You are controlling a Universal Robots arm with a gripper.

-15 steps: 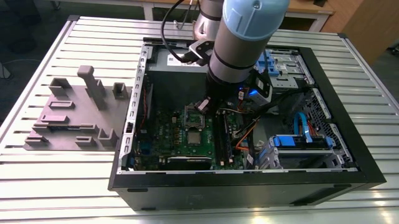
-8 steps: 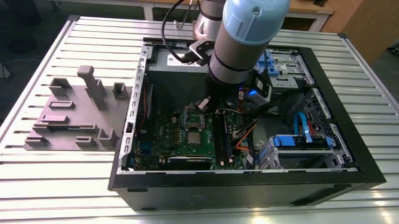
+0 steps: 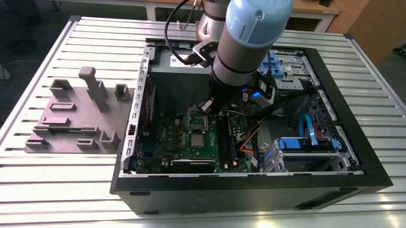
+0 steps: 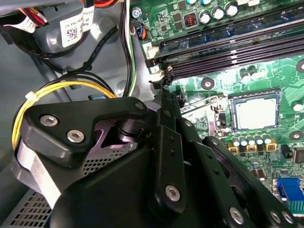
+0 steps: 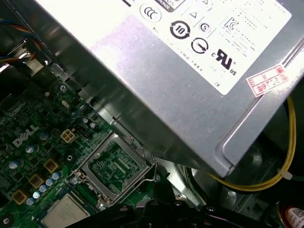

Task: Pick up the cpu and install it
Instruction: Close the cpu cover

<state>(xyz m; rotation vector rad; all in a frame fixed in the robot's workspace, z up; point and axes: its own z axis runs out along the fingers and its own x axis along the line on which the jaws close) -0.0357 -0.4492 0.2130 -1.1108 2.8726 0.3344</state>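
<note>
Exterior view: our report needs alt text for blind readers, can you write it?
A robot arm reaches into an open computer case, its tool above the green motherboard, where the cpu lies. A mauve-grey tray sits on the exterior view's left.

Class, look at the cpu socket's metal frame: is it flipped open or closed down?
Open. In the first wrist view the socket frame stands raised beside the cpu, which lies flat in the socket.

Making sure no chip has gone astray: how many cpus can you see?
1. The cpu lies flat on the motherboard inside the case, next to the open socket frame. Another could be hidden beneath the arm.
</note>
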